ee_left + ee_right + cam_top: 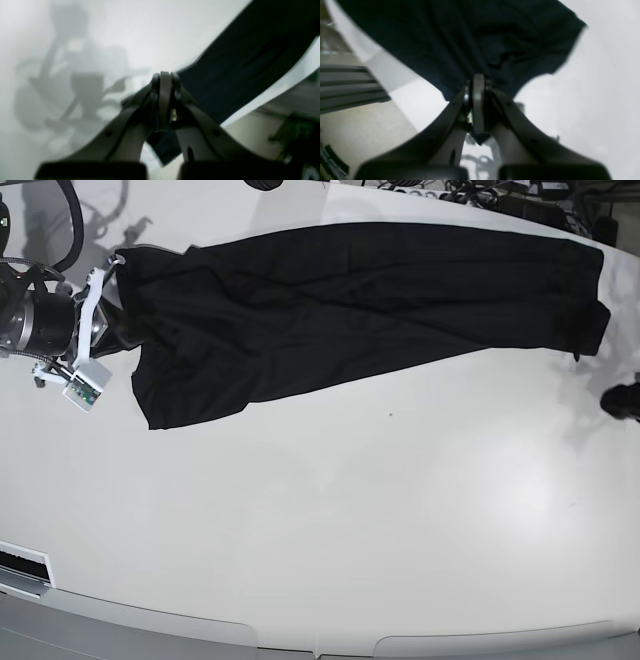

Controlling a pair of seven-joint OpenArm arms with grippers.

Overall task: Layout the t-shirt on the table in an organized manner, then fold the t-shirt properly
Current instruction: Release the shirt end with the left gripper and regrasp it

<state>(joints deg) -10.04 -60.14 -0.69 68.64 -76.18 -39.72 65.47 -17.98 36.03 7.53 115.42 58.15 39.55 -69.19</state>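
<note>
The black t-shirt (350, 310) lies stretched in a long band across the far part of the white table (350, 530). At its left end in the base view, my right gripper (122, 268) is shut and empty above the fabric. In the right wrist view the closed right gripper (478, 78) hovers over the t-shirt (470, 37), and a small tip of cloth pokes out below it. In the left wrist view my left gripper (165, 75) is shut, with the t-shirt (250, 62) running up and right from it. In the base view only a dark part of the left arm (623, 398) shows at the right edge.
Cables and dark gear (480, 192) lie past the table's far edge. The table's curved edge and the floor (270, 117) are close to the left gripper. A dark slatted object (345, 85) stands beyond the edge near the right gripper. A slot (20, 565) marks the front left corner.
</note>
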